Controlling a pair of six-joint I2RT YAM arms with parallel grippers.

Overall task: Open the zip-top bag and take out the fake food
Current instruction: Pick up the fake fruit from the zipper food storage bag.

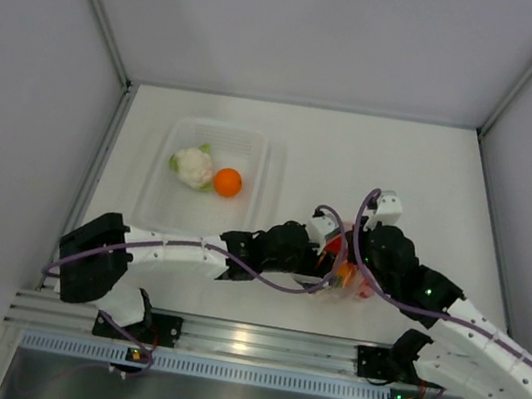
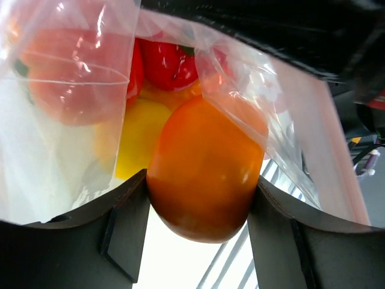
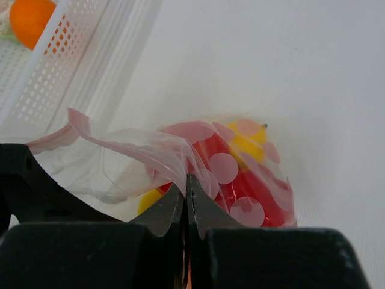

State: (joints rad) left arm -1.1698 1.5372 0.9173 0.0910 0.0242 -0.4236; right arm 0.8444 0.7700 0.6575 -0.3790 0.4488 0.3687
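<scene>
zip-top bag [image 3: 138, 159] half hidden, fake food [image 2: 204, 168] blurred

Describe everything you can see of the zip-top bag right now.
The bag is clear, crinkly soft plastic with a pink strip along its open mouth. It sits between the two arms, right of the tray. Red and yellow fake food shows through it. The right tool is shut on a fold of film near the mouth; the left tool grips an orange pepper at the mouth.
</scene>
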